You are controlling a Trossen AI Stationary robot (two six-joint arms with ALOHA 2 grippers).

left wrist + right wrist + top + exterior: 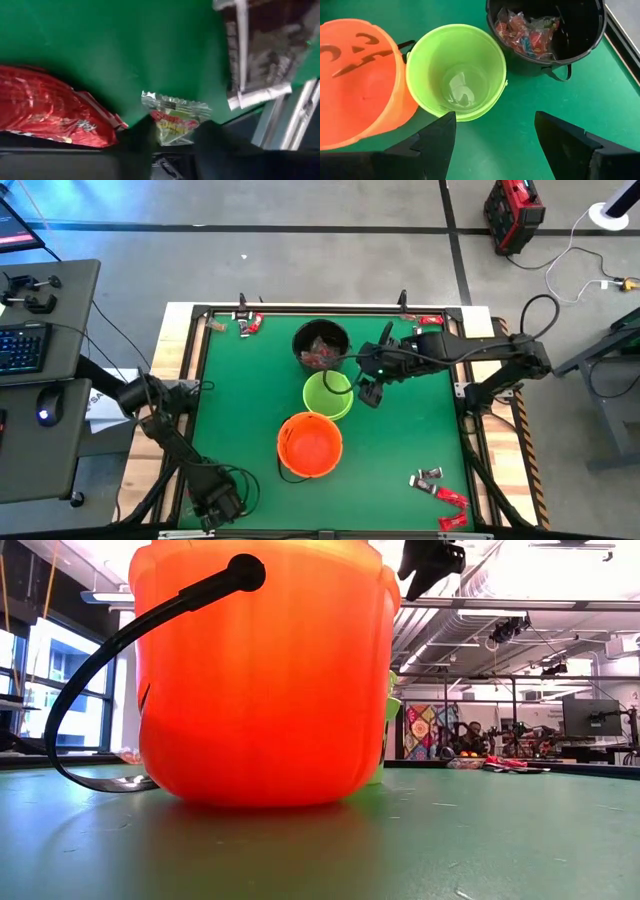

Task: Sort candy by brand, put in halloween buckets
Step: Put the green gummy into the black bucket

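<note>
Clear-wrapped candy between left hand fingers.

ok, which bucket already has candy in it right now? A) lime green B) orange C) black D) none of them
C: the right wrist view looks into the black bucket and shows wrapped candy piled inside, while the lime green bucket beside it shows a bare bottom; the orange bucket looks bare inside from above.

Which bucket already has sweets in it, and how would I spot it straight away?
On the green table three buckets stand in a line. Take the black bucket at the far end, beside the lime green bucket. Only it is dark, with red and clear wrapped candy inside.
</note>
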